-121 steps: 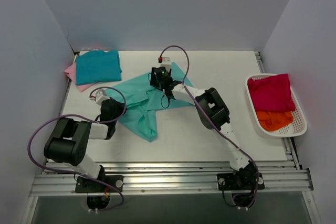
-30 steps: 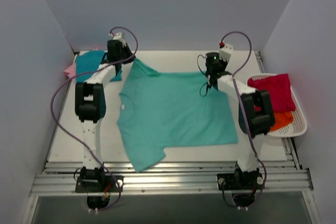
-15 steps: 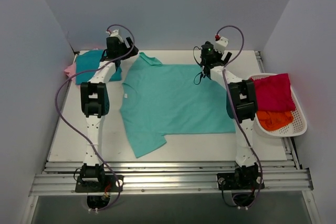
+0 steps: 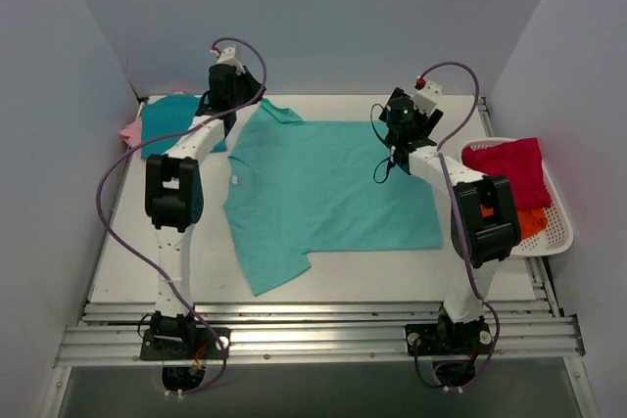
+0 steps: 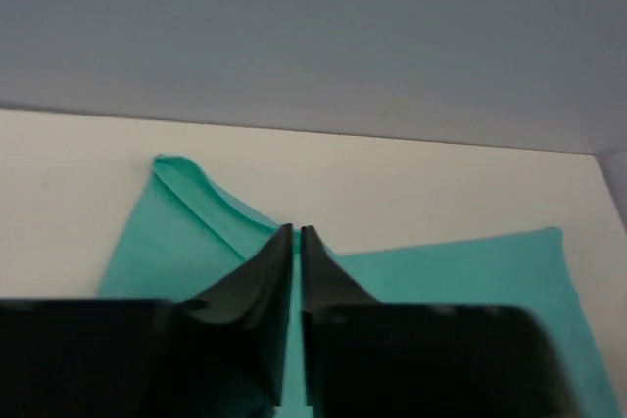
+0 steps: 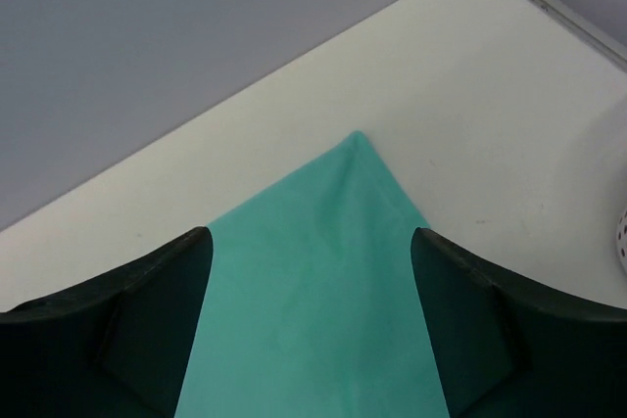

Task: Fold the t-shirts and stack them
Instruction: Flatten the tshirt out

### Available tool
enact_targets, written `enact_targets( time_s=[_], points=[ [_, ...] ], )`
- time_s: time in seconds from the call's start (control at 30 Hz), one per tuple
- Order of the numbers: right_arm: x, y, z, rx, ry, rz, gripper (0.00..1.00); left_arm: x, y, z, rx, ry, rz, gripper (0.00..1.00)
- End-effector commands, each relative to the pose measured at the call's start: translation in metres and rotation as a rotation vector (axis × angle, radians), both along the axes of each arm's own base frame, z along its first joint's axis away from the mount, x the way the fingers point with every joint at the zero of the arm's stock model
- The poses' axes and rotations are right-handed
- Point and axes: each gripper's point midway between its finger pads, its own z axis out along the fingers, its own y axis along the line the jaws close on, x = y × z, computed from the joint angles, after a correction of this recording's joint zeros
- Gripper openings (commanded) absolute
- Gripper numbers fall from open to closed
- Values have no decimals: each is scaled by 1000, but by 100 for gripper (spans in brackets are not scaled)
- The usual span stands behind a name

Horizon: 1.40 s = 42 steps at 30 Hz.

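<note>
The mint green t-shirt lies spread flat in the middle of the top view, so I think folding comes next. The left gripper hangs above its upper left sleeve, jaws pressed together on nothing. The right gripper hangs above the upper right corner, jaws wide apart. Both likely need to drop and pinch an edge. The folded teal t-shirt waits at upper left.

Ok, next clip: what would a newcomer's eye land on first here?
The mint t-shirt spread flat across the middle of the table, with the left gripper shut near its far sleeve and the right gripper open over its far right corner. Then the colour: a crimson t-shirt in the white basket at right, and a teal t-shirt folded at far left.
</note>
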Motion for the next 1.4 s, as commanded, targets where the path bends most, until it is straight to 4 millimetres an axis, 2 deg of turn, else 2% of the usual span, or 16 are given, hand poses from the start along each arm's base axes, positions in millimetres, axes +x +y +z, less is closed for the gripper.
enact_targets(
  time_s=[0.0, 0.13, 0.23, 0.27, 0.37, 0.4, 0.57, 0.7, 0.9, 1.0, 1.07, 1.17, 1.2, 1.27, 1.33, 1.37],
  points=[
    [-11, 8, 4, 42, -26, 29, 75, 1, -36, -43, -26, 89, -88, 3],
    [-24, 5, 5, 43, -29, 26, 68, -2, -64, -50, 6, 100, -119, 2],
    [-29, 1, 4, 36, -23, 16, 68, 1, -73, -42, 26, 80, -114, 2],
    [-29, 1, 4, 36, -23, 16, 67, -1, -74, -51, 37, 112, -110, 2],
    [-31, 0, 5, 35, -24, 17, 66, -1, -82, -57, 55, 124, -113, 2],
    [-32, 0, 4, 35, -22, 18, 66, 2, -83, -53, 56, 117, -108, 2],
    [-35, -3, 3, 27, -17, 11, 65, 4, -89, -68, 64, 142, -108, 2],
    [-37, -7, 1, 26, -18, 2, 65, 6, -89, -73, 89, 156, -84, 2],
    [-35, -12, -4, 28, -13, -5, 65, 3, -56, -87, 179, 225, 65, 2],
    [-33, -12, -9, 30, -8, -5, 64, -3, -47, -97, 191, 256, 94, 2],
    [-31, -12, -10, 32, -10, -3, 64, -3, -47, -98, 178, 241, 96, 2],
    [-30, -11, -15, 33, -1, 2, 63, -2, -51, -113, 171, 247, 78, 2],
    [-30, -11, -16, 33, 1, 2, 63, 3, -54, -105, 161, 231, 73, 2],
    [-30, -12, -16, 33, 1, 0, 63, 3, -55, -124, 169, 277, 71, 2],
    [-30, -13, -15, 31, -2, -4, 63, 10, -59, -117, 156, 257, 63, 2],
    [-31, -14, -16, 30, -2, -7, 63, 11, -60, -122, 155, 260, 58, 2]
  ],
)
